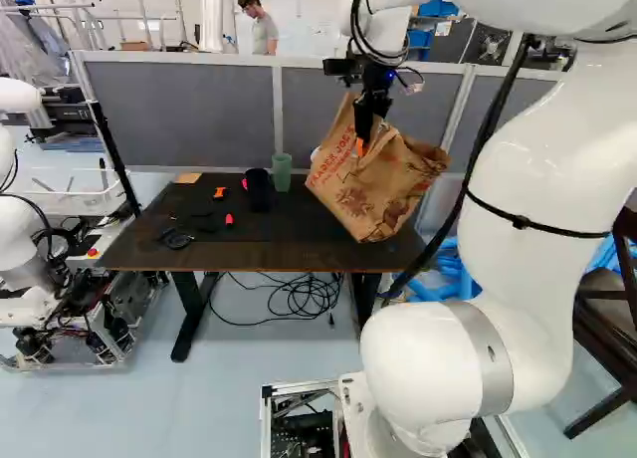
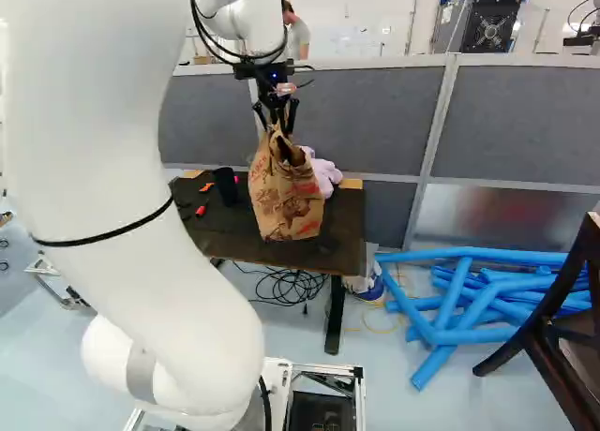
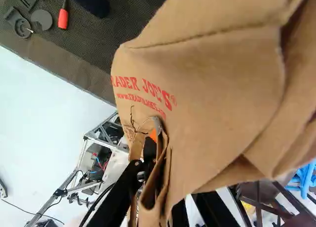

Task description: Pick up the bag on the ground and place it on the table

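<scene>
Gripper (image 1: 363, 141): one, closed on paper, pinching the bag's upper edge. Bag (image 1: 373, 187): one, slung tilted beneath it, over the table (image 1: 139, 241); base contact unclear. Step: placing, judged late; next, lower, settle upright, release. Edges: table's near and right, close below. Room: leftward, limited by cups (image 1: 282, 171).

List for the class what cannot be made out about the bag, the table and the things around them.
- Bag contents: its paper walls hide them in all three views.
- Bag's underside, and whether it touches the table: hidden by the bag itself in every view.
- Pink thing: mostly behind the bag in the left base view.
- Chair: cut off by the right edge of both base views.
</scene>
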Controlling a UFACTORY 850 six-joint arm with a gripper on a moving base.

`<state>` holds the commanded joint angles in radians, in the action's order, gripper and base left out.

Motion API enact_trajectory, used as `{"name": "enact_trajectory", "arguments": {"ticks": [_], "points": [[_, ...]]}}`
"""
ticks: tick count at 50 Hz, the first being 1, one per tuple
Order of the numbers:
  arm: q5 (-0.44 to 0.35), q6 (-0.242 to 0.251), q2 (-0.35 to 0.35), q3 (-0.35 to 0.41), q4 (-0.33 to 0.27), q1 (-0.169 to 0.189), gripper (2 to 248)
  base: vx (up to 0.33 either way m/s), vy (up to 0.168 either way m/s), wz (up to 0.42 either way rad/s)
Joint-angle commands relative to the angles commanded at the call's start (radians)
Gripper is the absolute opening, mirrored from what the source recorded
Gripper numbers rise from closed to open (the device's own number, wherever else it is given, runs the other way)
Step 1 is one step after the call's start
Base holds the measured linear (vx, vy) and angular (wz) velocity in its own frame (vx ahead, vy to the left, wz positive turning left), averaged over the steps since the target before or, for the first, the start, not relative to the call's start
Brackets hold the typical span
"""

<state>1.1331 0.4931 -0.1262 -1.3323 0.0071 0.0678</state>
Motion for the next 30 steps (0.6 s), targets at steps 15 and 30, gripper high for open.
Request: {"name": "enact_trajectory", "arguments": {"ticks": [15,30], "points": [[-0.041,0.0,-0.052,-0.009,-0.02,0.0,23,0.0,0.0,0.0],[-0.07,0.0,-0.096,-0.009,-0.04,-0.001,23,0.0,0.0,0.0]]}}
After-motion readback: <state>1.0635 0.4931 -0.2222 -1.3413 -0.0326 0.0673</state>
